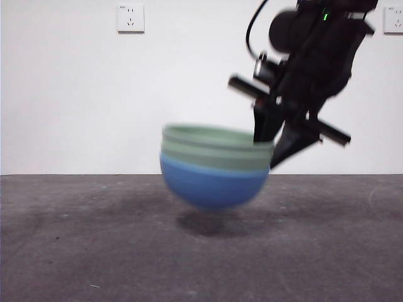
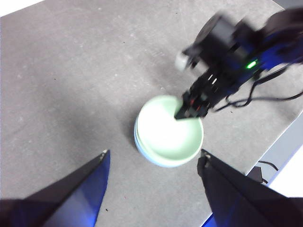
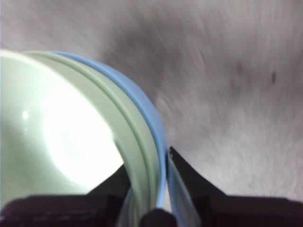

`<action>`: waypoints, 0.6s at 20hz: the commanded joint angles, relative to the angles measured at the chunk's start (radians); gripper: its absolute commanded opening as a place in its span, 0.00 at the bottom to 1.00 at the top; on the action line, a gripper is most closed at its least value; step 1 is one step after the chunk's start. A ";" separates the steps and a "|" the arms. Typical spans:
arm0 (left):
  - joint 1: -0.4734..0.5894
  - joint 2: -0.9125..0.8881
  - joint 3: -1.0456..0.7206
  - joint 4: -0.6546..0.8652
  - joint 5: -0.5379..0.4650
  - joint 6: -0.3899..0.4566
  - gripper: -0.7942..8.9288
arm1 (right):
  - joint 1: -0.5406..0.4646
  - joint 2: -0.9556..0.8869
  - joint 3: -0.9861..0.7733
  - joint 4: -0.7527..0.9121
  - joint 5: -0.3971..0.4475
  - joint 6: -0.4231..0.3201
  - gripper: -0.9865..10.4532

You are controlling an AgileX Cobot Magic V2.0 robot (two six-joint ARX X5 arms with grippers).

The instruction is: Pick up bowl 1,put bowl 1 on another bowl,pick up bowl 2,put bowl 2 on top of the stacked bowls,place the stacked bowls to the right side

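The stacked bowls (image 1: 214, 167) hang a little above the grey table, with their shadow under them. The stack is another bowl, blue (image 1: 211, 187), at the bottom with two pale green bowls (image 1: 217, 146) nested in it. My right gripper (image 1: 272, 148) comes down from the upper right and is shut on the stack's right rim, one jaw inside and one outside. The right wrist view shows that grip (image 3: 149, 175) close up, on the green inside (image 3: 57, 132) and the blue rim (image 3: 147, 109). My left gripper (image 2: 154, 152) is open, high above the stack (image 2: 169, 137) and touching nothing.
The dark grey table top (image 1: 75, 239) stretches to either side of the stack. A white wall with two sockets (image 1: 130, 17) stands behind. In the left wrist view, the table's edge (image 2: 279, 142) and cables (image 2: 265, 165) lie beyond the right arm (image 2: 227, 52).
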State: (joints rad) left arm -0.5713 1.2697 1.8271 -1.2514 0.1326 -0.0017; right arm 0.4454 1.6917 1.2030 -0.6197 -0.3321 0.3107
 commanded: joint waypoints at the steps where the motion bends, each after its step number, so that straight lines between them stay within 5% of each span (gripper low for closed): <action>1: 0.002 -0.001 0.000 0.008 -0.002 0.014 0.40 | -0.048 -0.039 -0.001 0.011 -0.004 0.006 0.07; 12: 0.002 -0.001 0.000 0.002 -0.001 0.014 0.40 | -0.313 -0.033 -0.001 0.028 0.077 -0.014 0.07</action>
State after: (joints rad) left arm -0.5713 1.2697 1.8271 -1.2556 0.1326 0.0006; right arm 0.1352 1.6455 1.2030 -0.6029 -0.2527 0.3019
